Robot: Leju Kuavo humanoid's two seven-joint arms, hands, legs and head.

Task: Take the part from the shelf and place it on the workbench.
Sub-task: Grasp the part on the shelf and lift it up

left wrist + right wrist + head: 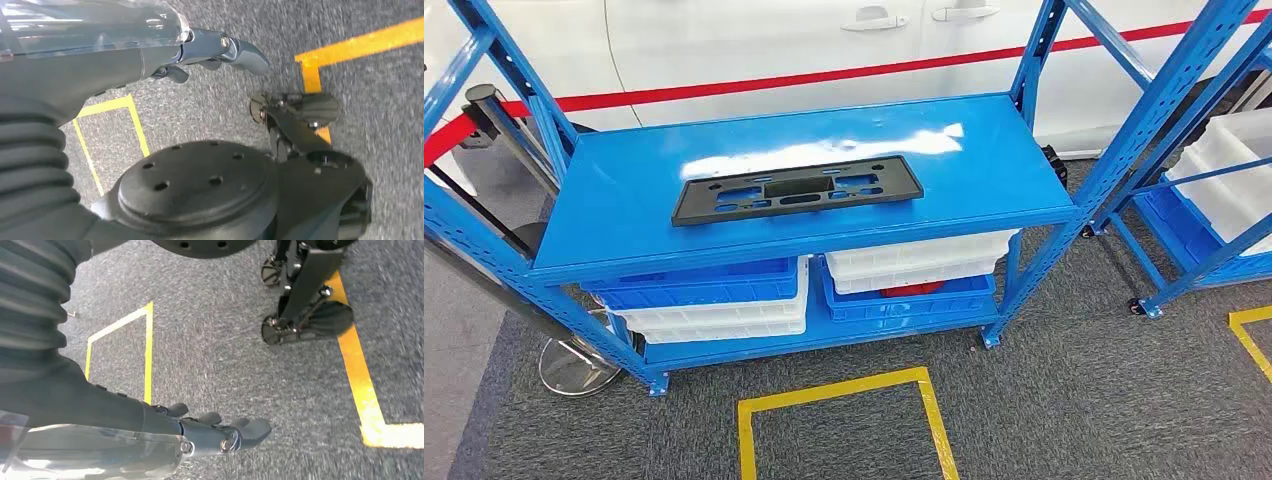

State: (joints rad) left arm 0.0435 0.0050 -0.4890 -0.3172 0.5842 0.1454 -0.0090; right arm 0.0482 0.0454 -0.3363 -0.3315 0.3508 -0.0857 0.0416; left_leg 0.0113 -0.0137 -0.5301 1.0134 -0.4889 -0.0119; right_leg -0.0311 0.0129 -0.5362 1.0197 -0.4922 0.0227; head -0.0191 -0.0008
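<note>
A long flat black part (pixel 797 188) with several cut-outs lies on the top board of the blue shelf (pixel 624 225), near the board's middle. My left hand (pixel 215 52) hangs over grey carpet with its fingers stretched out and nothing in it. My right hand (pixel 220 432) also hangs over the carpet, fingers stretched out and empty. Both hands are far from the part.
White and blue bins (pixel 714 295) fill the shelf's lower level. A second blue rack (pixel 1214 200) with white bins stands at the right. A yellow taped square (pixel 839 420) marks the carpet in front of the shelf. A white car (pixel 774 40) stands behind, and a barrier post base (pixel 574 365) at the left.
</note>
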